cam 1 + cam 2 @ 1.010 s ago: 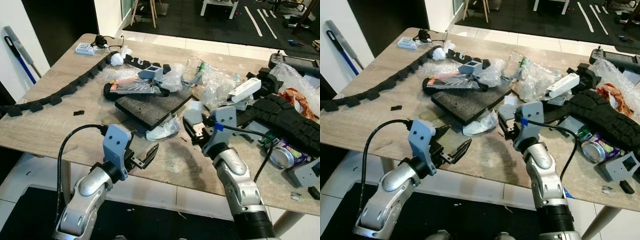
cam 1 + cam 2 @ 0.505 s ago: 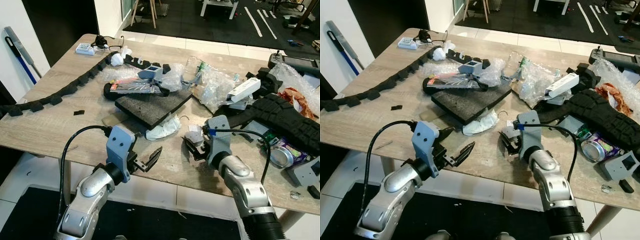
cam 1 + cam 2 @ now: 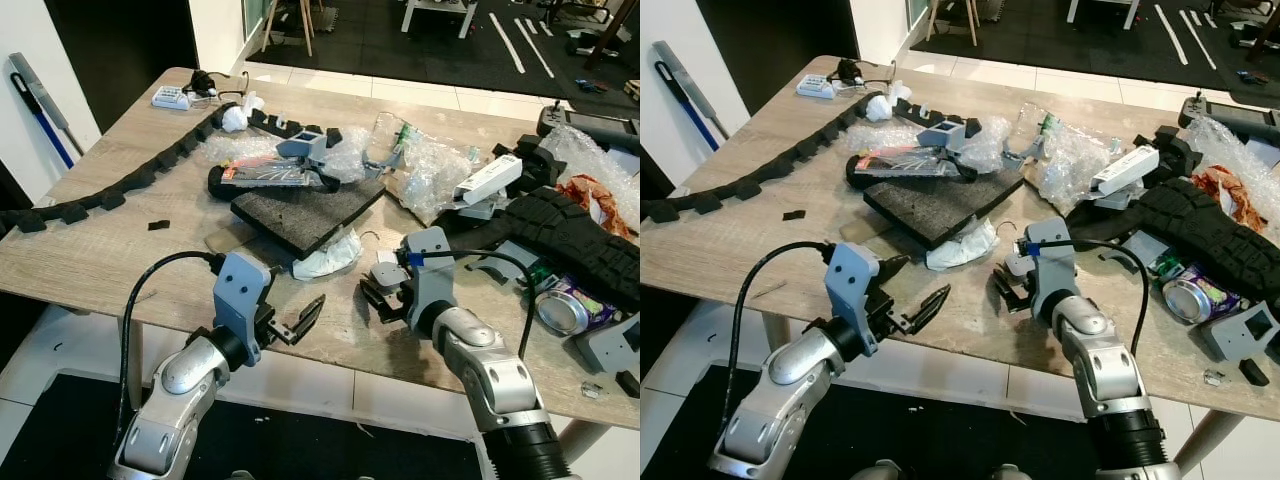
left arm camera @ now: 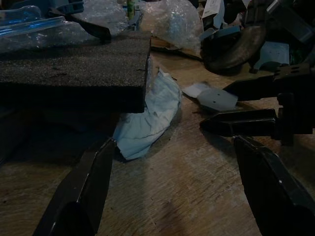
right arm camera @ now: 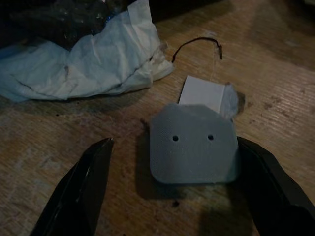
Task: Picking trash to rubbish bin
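The table [image 3: 90, 250] is littered with trash, so the task looks barely begun. The right gripper [image 5: 172, 196] hangs with jaws spread around a small grey plate [image 5: 192, 143] beside crumpled white paper [image 5: 83, 69]. The left gripper [image 3: 300, 322] hovers released, holding nothing.

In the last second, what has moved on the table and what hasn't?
The right gripper has drawn back toward the table's near edge and come down, fingers open either side of the small grey plate, not gripping it. The left gripper has held still, open and holding nothing. The plate came down with the right gripper; the crumpled white paper, foam slab and remaining clutter stayed put.
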You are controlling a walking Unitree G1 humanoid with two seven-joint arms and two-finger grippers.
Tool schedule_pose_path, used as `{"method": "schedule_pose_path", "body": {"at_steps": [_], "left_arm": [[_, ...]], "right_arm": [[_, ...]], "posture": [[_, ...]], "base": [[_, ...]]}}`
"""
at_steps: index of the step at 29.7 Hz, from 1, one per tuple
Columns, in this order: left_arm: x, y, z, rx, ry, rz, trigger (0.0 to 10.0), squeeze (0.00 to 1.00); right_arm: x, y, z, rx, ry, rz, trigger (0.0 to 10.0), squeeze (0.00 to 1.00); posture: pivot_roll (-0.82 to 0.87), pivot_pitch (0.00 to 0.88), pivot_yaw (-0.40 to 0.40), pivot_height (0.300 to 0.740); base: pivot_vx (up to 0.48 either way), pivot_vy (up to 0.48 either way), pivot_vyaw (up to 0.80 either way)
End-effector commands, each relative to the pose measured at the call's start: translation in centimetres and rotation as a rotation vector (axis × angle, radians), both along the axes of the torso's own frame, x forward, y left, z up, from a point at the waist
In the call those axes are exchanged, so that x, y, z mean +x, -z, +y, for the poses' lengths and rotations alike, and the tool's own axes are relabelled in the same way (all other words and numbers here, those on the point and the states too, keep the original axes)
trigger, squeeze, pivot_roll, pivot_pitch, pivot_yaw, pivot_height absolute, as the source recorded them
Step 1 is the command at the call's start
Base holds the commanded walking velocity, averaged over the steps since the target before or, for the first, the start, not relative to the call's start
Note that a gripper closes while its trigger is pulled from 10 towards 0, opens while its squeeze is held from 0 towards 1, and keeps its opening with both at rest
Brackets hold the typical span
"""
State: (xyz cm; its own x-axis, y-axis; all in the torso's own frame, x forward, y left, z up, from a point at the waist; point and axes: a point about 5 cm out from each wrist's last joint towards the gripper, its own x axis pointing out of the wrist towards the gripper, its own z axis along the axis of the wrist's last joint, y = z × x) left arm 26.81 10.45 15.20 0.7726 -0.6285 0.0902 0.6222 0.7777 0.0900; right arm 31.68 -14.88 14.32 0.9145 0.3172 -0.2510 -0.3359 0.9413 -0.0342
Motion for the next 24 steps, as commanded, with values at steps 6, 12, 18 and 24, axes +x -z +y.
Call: {"method": "schedule_pose_path", "body": {"at_steps": [6, 12, 18, 24], "left_arm": [[-0.3, 0.3, -0.1, 0.019, 0.016, 0.011, 10.0, 0.00], [-0.3, 0.3, -0.2, 0.018, 0.018, 0.011, 10.0, 0.00], [-0.3, 0.3, -0.2, 0.019, 0.018, 0.012, 10.0, 0.00], [-0.3, 0.3, -0.1, 0.021, 0.019, 0.010, 10.0, 0.00]], "right_arm": [[-0.4, 1.1, -0.4, 0.016, 0.024, 0.080, 10.0, 0.00], [-0.6, 1.0, -0.4, 0.037, 0.020, 0.093, 0.0, 0.00], [-0.5, 0.5, -0.1, 0.050, 0.010, 0.087, 0.0, 0.00], [-0.2, -0.9, 0.2, 0.086, 0.003, 0.037, 0.0, 0.00]], "posture": [[0.03, 0.165, -0.024, 0.740], [0.02, 0.166, -0.025, 0.740], [0.03, 0.158, -0.027, 0.740], [0.03, 0.158, -0.027, 0.740]], "base": [[0.000, 0.000, 0.00], [0.000, 0.000, 0.00], [0.000, 0.000, 0.00], [0.000, 0.000, 0.00]]}}
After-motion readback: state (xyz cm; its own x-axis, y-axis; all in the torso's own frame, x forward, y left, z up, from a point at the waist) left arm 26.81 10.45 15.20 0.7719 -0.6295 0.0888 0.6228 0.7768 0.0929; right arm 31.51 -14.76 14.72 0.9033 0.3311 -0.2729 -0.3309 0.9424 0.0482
